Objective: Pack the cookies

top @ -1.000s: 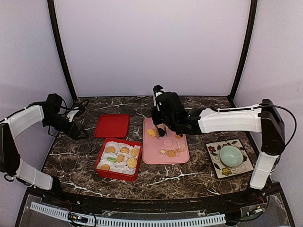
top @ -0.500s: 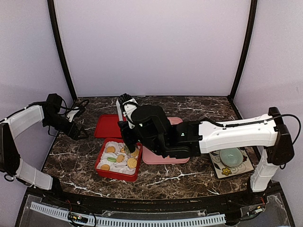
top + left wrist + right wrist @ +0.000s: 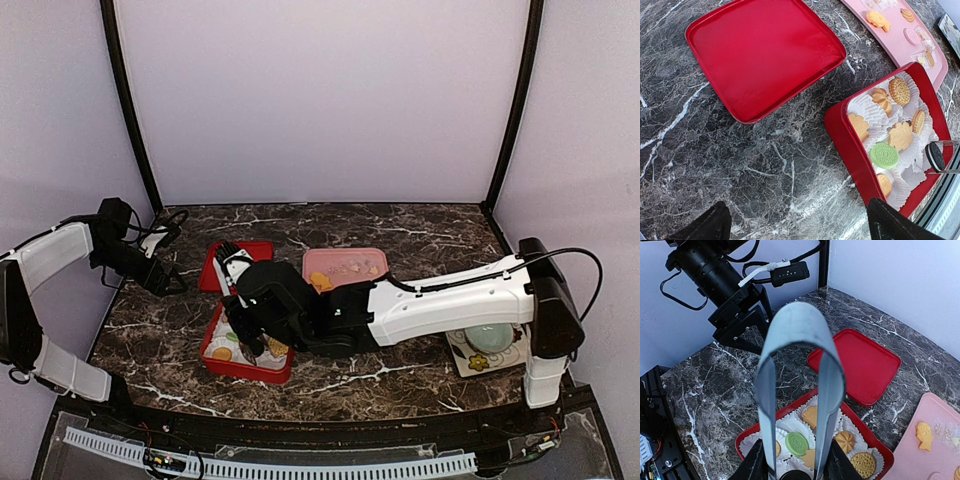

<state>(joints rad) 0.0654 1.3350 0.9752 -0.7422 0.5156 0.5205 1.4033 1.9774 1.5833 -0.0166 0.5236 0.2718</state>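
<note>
Several golden cookies [image 3: 900, 90] and a green one [image 3: 884, 155] lie in white paper cups in the red box [image 3: 845, 135]. My right gripper [image 3: 795, 462] is shut on grey-blue tongs [image 3: 800, 325]. The tongs pinch a black round cookie [image 3: 935, 156] just above the box's near side. In the top view that gripper [image 3: 248, 325] hides much of the box [image 3: 245, 368]. More cookies [image 3: 877, 20] lie on the pink tray [image 3: 900, 35]. My left gripper [image 3: 797, 225] is open and empty over bare marble, left of the box.
The red lid [image 3: 765, 55] lies flat behind the box. The pink tray [image 3: 345, 262] is right of the lid. A patterned plate [image 3: 470, 358] with a pale green bowl [image 3: 490, 338] stands at the right, partly behind my right arm. Dark frame posts stand at the back corners.
My right arm has swung left from over the pink tray to over the red box, tongs lowered into it. The left arm has not moved.
</note>
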